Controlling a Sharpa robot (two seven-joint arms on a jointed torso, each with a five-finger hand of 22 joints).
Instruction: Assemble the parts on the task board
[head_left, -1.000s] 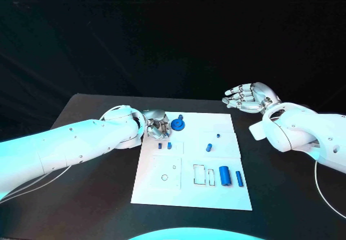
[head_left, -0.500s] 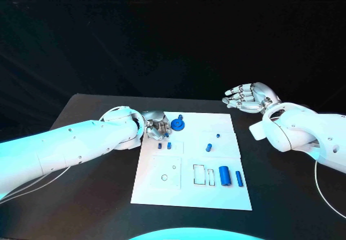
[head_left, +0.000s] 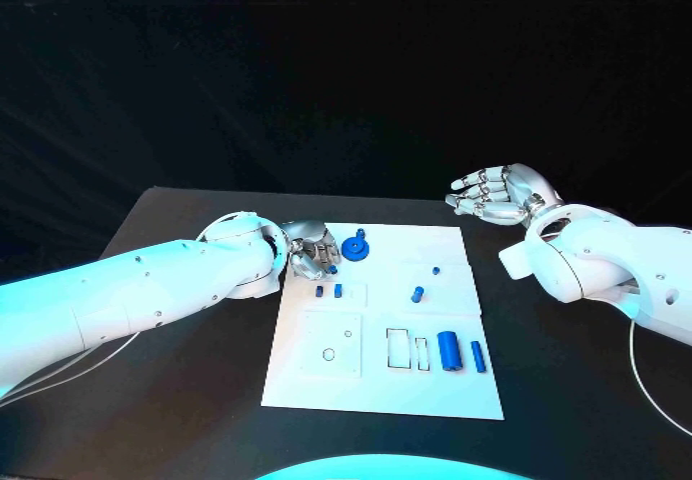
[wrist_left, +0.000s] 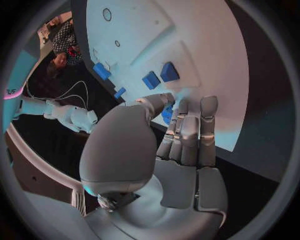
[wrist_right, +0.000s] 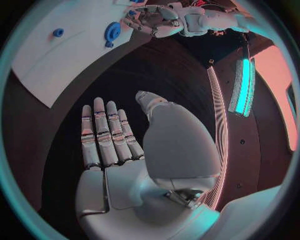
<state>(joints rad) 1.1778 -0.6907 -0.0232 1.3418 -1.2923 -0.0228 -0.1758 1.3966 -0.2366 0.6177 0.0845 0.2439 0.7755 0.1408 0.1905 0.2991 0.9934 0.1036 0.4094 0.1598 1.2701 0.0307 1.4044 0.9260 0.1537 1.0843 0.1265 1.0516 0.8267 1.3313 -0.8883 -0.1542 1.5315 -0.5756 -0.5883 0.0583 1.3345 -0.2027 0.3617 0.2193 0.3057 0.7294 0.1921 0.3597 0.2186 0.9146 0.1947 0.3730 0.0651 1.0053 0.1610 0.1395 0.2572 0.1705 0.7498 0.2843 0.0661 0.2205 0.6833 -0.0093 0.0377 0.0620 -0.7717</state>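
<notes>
- The task board (head_left: 378, 390) lies flat in the middle of the black surface (head_left: 188, 330). It looks thin, stiff and light, so I think a hard push could slide it.
- I see my right hand (head_left: 495, 196) off the board's far right corner, fingers apart, holding nothing.
- My left hand (head_left: 312, 250) is at the board's far left corner, fingers curled round a small blue part (wrist_left: 167, 114).
- The blue wheel part (head_left: 356, 246) sits just beside that hand. It looks hard and smooth; I would pinch its rim.
- The blue cylinder (head_left: 450, 350) could roll; I would grab its sides.
- I can read no words or labels.
</notes>
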